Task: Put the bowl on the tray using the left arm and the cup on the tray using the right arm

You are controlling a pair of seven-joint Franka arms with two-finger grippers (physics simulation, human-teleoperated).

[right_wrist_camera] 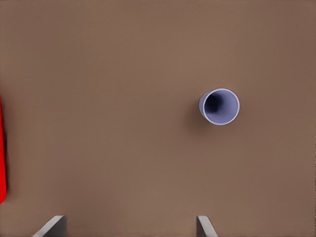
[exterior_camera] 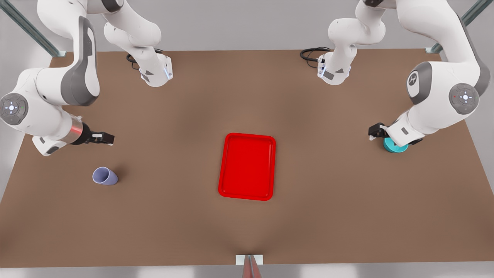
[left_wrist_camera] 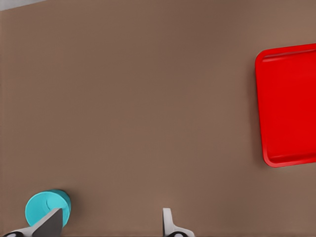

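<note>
1. Nearest the camera in the left wrist view: the left gripper [left_wrist_camera: 111, 224], fingertips spread wide, nothing between them. One fingertip overlaps the rim of the teal bowl [left_wrist_camera: 45, 207], so the bowl sits off to that finger's side, not centred in the gap.
2. Front view: this left gripper [exterior_camera: 376, 132] is on the front view's right, well above the table, over and beside the bowl [exterior_camera: 394, 146] (wrist partly covers it).
3. Right gripper [right_wrist_camera: 129, 227]: open wide, empty. The lavender cup [right_wrist_camera: 219, 106] stands upright, mouth up, ahead of the fingertips and offset toward one finger, clearly apart.
4. Front view: the right gripper [exterior_camera: 103, 138] hangs near the cup [exterior_camera: 104, 176], not touching.
5. Red tray [exterior_camera: 247, 166] is empty, well apart from both grippers and between them.
6. Judgement: left needs to move across to centre on the bowl and come down a good way; right needs to advance.
</note>
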